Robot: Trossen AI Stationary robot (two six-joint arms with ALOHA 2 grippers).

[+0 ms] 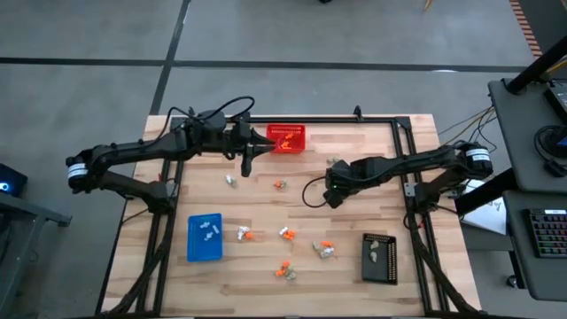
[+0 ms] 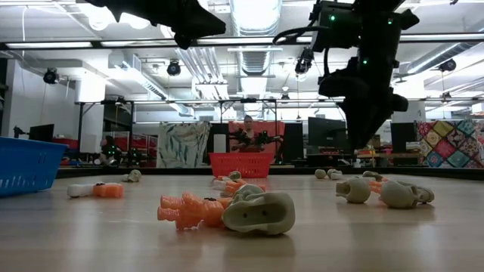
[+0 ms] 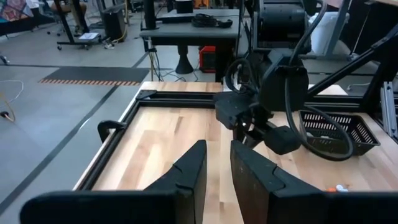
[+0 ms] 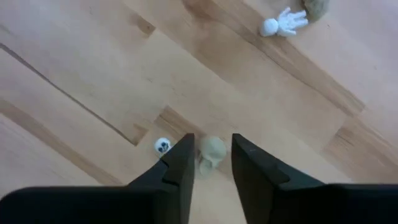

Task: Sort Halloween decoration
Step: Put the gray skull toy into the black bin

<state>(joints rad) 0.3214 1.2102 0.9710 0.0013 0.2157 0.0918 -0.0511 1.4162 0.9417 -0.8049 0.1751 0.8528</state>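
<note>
Over the middle of the wooden table [image 1: 354, 146], the right gripper [image 4: 208, 163] is hanging with its jaws parted around a small pale grey-beige plastic skull trinket [image 4: 212, 151], not yet clamping it. Closing off-centre could be squirting it sideways or catching the tiny white skull [image 4: 162, 146] just beside it. The left gripper [image 3: 216, 168], jaws slightly apart and empty, is waiting near the red mesh basket [image 1: 287, 137].

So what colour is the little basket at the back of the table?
Red, seen best in the high view.

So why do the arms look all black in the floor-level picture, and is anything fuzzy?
Low view: bright ceiling lights behind turn the arms into dark silhouettes, and the nearest orange figure and grey skull look soft. Right wrist view: the white skeleton figure is slightly blurred.
</note>
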